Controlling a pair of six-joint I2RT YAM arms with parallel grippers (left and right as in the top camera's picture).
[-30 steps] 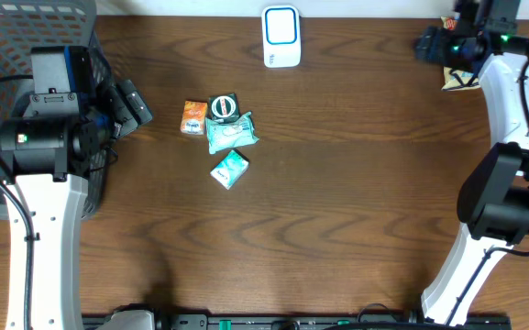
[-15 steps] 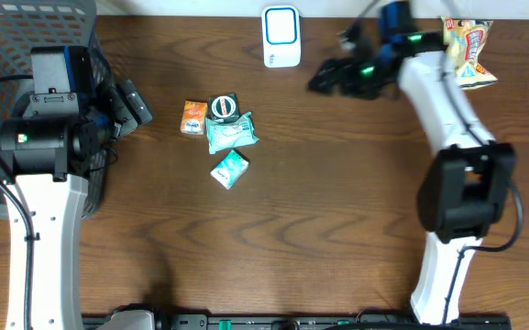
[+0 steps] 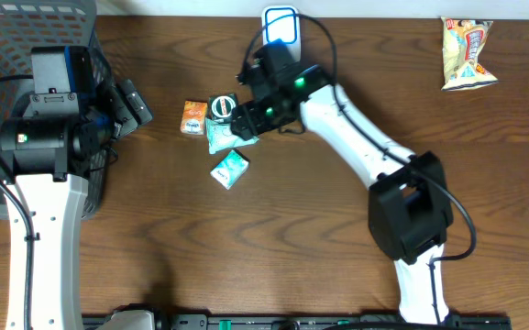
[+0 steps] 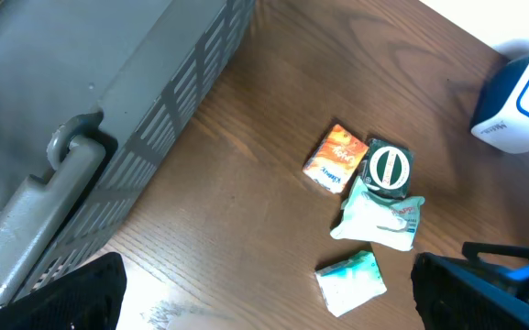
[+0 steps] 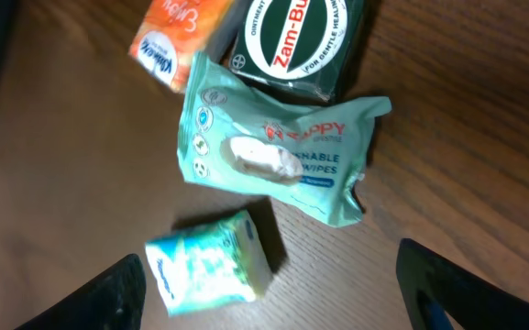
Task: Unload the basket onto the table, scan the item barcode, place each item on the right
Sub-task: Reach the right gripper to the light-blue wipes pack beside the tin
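Several small items lie in a cluster left of the table's middle: an orange packet, a dark green Zam-Buk tin, a teal wipes pack and a small teal box. No barcode shows on any of them. My right gripper hovers open over the cluster. In its wrist view the wipes pack and small teal box lie just ahead of the right gripper, which holds nothing. The white-and-blue scanner stands at the back edge. My left gripper is open and empty beside the basket.
A grey plastic basket fills the far left, its slatted wall close to the left arm. A yellow snack bag lies at the back right corner. The right arm stretches across the table's middle.
The right arm has swung from the back right corner, away from the snack bag, leftward to hover over the item cluster. The left arm has not moved.
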